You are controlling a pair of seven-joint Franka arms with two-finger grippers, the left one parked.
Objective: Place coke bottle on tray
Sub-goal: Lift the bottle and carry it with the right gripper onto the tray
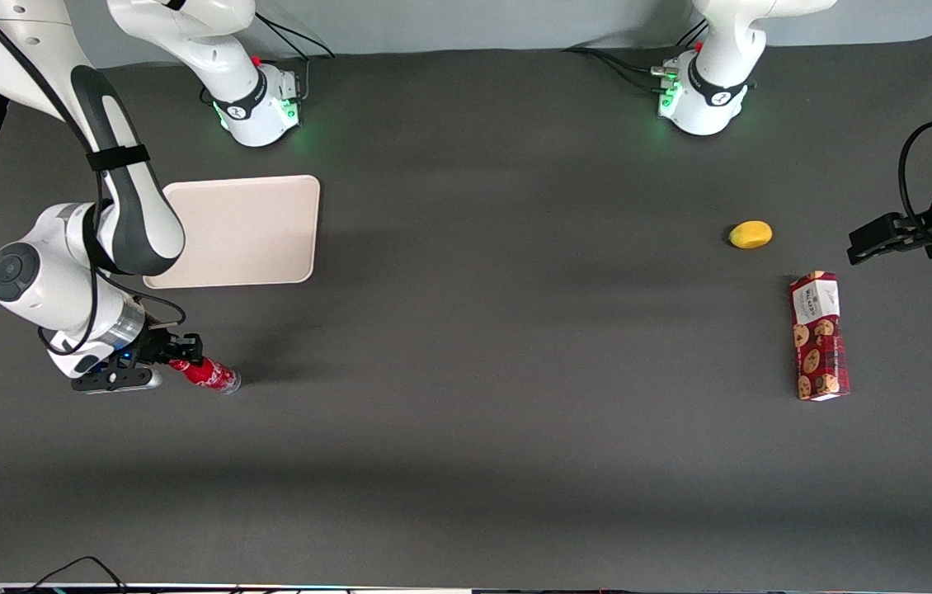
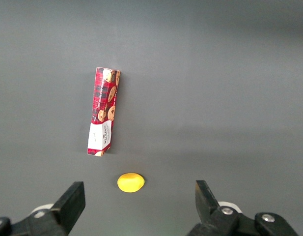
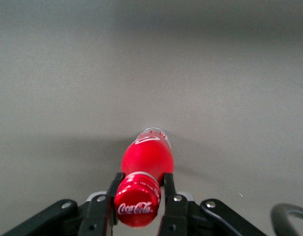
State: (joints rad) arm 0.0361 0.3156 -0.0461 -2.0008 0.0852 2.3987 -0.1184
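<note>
The coke bottle (image 1: 208,373) is a small red bottle with a red cap and white script logo. It is held tilted above the dark table, nearer to the front camera than the tray. My right gripper (image 1: 182,353) is shut on the bottle's neck just below the cap. In the right wrist view the two black fingers (image 3: 169,189) press on both sides of the neck, the cap (image 3: 137,200) faces the camera and the bottle's body (image 3: 147,156) points away. The beige tray (image 1: 242,231) lies flat and bare, farther from the front camera than the bottle.
A yellow lemon-like object (image 1: 750,234) and a red cookie box (image 1: 819,336) lie toward the parked arm's end of the table; both also show in the left wrist view, the lemon-like object (image 2: 130,182) and the box (image 2: 103,111). The two arm bases (image 1: 260,103) stand at the table's back edge.
</note>
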